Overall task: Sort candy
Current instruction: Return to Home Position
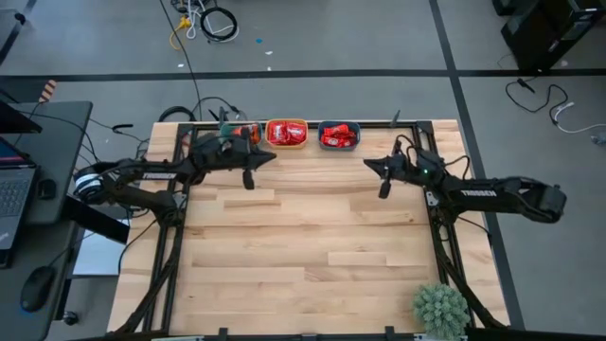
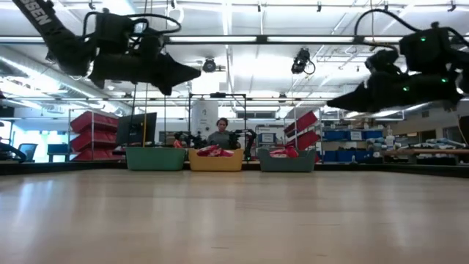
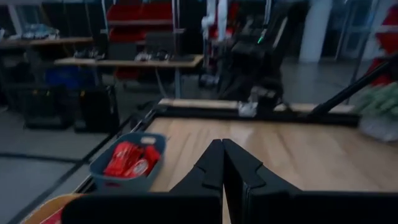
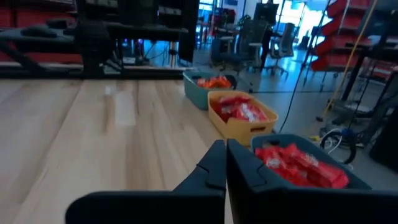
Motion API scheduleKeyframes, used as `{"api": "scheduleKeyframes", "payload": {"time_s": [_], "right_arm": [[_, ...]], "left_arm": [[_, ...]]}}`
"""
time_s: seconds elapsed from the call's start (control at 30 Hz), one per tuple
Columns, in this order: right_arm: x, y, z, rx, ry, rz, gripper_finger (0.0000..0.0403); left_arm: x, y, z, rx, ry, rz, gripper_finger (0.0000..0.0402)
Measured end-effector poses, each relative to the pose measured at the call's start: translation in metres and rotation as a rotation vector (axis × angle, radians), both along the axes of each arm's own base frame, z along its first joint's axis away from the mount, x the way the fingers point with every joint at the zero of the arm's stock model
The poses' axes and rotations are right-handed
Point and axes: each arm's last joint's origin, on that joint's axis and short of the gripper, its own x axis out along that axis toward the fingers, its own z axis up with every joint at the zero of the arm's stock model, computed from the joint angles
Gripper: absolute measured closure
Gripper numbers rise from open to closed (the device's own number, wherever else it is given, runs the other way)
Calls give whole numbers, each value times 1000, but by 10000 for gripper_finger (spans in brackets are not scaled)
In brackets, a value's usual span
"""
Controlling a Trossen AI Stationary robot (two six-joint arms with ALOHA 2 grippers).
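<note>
Dark arms (image 1: pixel 151 173) lettered TROSSEN (green lights, seemingly, on the right).

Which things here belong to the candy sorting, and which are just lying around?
Job: candy, teal bin, yellow bin, blue bin, left gripper, right gripper (both shut).
Lying about: potted plant on the table corner, laptop, mouse, floor cables.
</note>
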Motion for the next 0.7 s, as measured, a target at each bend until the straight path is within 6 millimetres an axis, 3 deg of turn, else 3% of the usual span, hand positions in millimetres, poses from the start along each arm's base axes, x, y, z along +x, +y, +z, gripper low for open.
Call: {"api": "scheduleKeyframes", "payload": {"time_s": [0.27,0.5,0.7], "right_arm": [[-5,3,-7,7,32,28,403],[-7,2,-9,17,54,13,403],[-11,-1,-10,42,60,12,403]], "left_arm": [[-20,-14,-16,-32,-119,-25,400],[-32,-14,-7,-37,-141,-69,400],[-54,-30,-10,5,-136,-35,400]]}}
